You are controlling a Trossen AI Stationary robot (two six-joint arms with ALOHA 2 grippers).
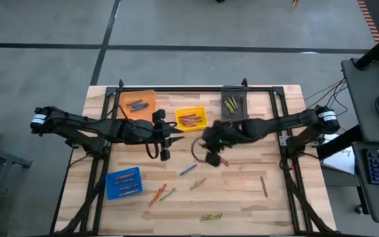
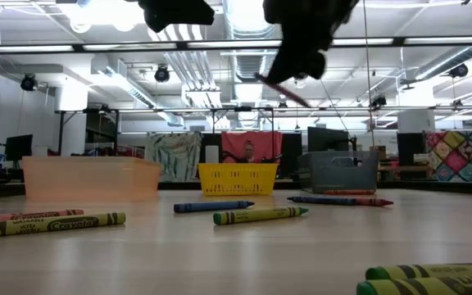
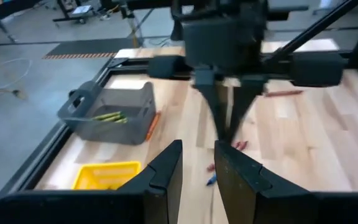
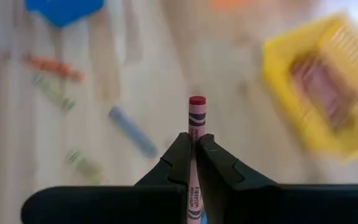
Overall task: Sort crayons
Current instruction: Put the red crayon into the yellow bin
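On the tabletop, the orange bin holds blue crayons, the blue bin orange ones, the yellow bin red ones, the grey bin olive-yellow ones. The right gripper, mid-table, clamps a red crayon; the left gripper hovers slightly parted beside the yellow bin. Loose crayons lie near.

Four bins — orange, yellow, grey, blue — and ten loose crayons on the table.

arms: black, jointed | wrists: white bands | cables: black loops | tool fingers: matte black
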